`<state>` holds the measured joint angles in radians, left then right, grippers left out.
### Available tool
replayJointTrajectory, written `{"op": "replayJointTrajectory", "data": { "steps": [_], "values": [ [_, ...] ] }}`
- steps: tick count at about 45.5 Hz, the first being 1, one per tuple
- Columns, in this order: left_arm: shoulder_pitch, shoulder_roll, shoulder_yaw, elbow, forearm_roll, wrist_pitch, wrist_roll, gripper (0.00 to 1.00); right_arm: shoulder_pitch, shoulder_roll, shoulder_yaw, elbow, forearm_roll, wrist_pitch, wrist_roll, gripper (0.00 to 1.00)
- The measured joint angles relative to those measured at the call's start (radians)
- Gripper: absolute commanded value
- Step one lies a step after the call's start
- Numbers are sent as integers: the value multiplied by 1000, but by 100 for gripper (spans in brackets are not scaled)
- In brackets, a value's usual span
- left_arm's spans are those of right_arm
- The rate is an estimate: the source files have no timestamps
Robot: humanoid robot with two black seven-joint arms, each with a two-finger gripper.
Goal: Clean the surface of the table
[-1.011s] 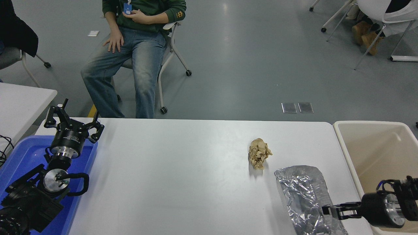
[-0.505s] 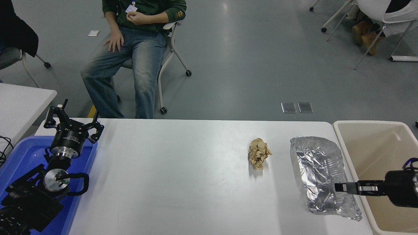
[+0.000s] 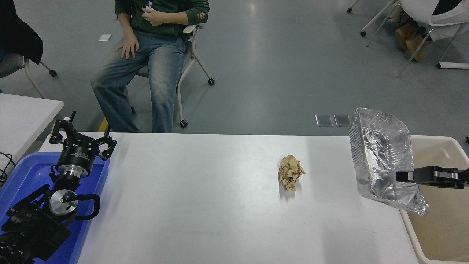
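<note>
The white table surface [image 3: 205, 205] fills the lower half of the view. A crumpled brown paper ball [image 3: 291, 172] lies on it right of the middle. My right gripper [image 3: 401, 176] comes in from the right edge and is shut on a silver foil tray [image 3: 383, 157], which hangs lifted above the table's right edge, partly over the beige bin [image 3: 445, 227]. My left gripper [image 3: 81, 141] is open and parked at the lower left above a blue tray [image 3: 25, 176].
A person in jeans sits on a wheeled chair [image 3: 190, 69] at the far side, left of the middle. A smaller white table [image 3: 22, 117] stands at the far left. More chairs stand at the top right.
My right gripper has lifted the foil tray off the table and carried it up and to the right, toward the bin. The paper ball and the left arm have not moved.
</note>
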<state>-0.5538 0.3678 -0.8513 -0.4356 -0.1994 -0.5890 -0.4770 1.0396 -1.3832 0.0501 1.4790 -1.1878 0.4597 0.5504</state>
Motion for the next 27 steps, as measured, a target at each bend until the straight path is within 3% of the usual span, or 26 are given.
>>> {"op": "replayJointTrajectory", "data": {
  "steps": [27],
  "values": [
    [0, 0, 0, 0, 0, 0, 0, 100, 8, 49, -15, -276, 11, 16, 55, 0]
  ]
}}
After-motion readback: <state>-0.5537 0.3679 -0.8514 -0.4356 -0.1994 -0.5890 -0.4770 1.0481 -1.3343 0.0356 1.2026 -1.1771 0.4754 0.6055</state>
